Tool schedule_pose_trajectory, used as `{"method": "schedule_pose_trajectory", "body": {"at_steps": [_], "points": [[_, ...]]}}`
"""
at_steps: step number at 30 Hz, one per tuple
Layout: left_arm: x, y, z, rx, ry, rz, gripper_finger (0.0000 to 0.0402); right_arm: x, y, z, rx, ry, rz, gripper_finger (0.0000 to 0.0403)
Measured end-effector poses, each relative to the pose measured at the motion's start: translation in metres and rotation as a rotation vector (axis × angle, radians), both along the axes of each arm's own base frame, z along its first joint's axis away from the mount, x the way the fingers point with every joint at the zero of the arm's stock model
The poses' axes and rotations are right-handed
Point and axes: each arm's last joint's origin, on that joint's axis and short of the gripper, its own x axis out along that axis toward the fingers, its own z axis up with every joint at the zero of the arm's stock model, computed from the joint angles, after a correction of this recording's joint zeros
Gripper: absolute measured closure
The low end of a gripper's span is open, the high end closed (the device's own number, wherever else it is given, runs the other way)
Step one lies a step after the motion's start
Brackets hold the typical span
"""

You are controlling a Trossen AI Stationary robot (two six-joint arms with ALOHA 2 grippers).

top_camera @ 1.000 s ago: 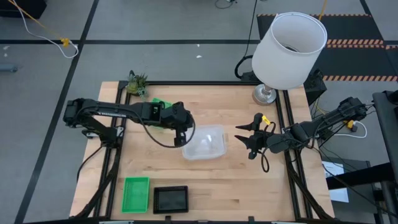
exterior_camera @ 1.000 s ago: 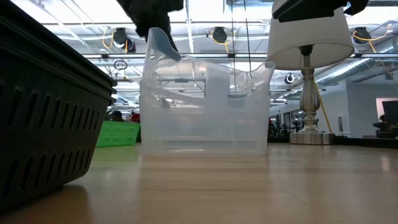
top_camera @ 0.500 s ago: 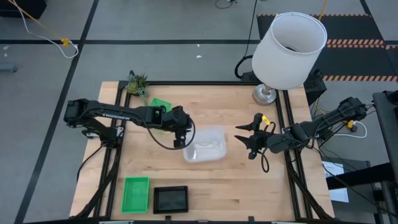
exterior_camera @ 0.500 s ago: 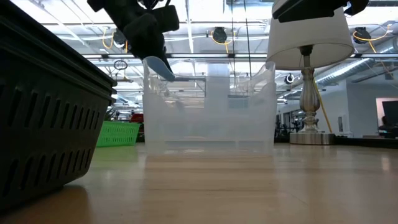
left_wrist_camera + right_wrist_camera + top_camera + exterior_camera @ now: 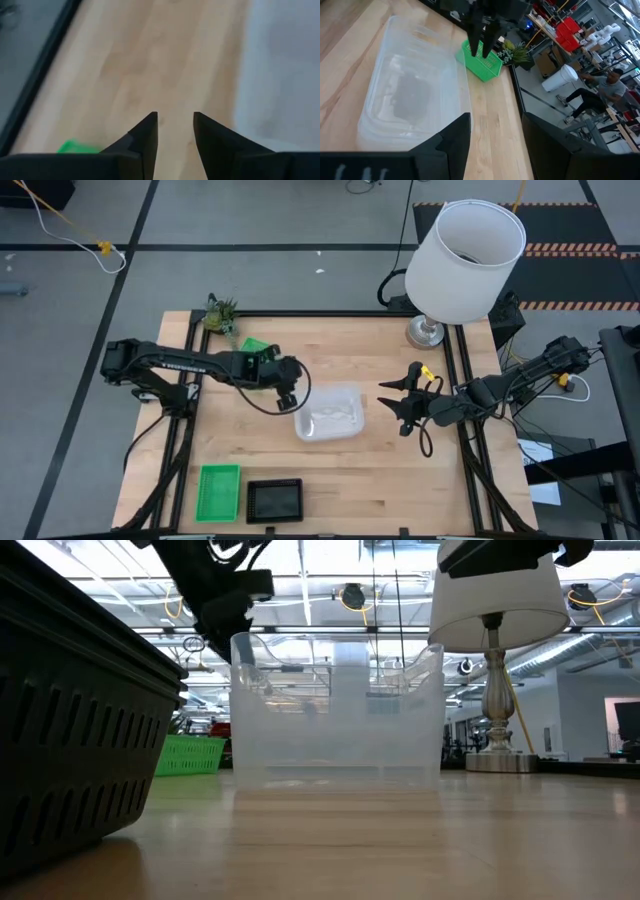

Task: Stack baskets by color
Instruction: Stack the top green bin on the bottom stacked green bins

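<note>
The clear see-through plastic baskets [image 5: 329, 412] sit nested as one stack near the middle of the light wooden table [image 5: 380, 470], upright and resting flat on the boards. Just beside the stack's left edge hangs the left gripper [image 5: 287, 395], its two dark fingers [image 5: 145, 137] parted with only bare wood between them, gripping nothing. Behind that arm lies a bright green plastic basket [image 5: 254, 347]. Another bright green basket [image 5: 218, 491] and a black mesh-sided basket [image 5: 274, 499] stand side by side at the table's near edge. The right gripper [image 5: 392, 401] waits on the stack's right, apart from it, fingers spread wide and empty. A large white lampshade [image 5: 468, 246] stands at the far right corner.
</note>
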Motion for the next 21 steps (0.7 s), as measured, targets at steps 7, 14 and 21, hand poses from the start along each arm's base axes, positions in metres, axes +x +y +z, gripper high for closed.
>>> {"method": "schedule_pose_trajectory", "body": {"at_steps": [7, 14, 21], "points": [[-0.015, 0.007, -0.006, 0.026, 0.133, 0.126, 0.0284, -0.002, -0.001, -0.016, -0.022, 0.044, -0.001, 0.0232], [-0.03, 0.021, -0.017, -0.046, 0.207, 0.344, 0.0284, -0.001, -0.009, -0.029, -0.051, 0.067, -0.03, 0.0232], [-0.052, 0.034, -0.047, -0.149, 0.281, 0.54, 0.0284, -0.001, -0.009, -0.029, -0.009, 0.049, -0.049, 0.0232]]}}
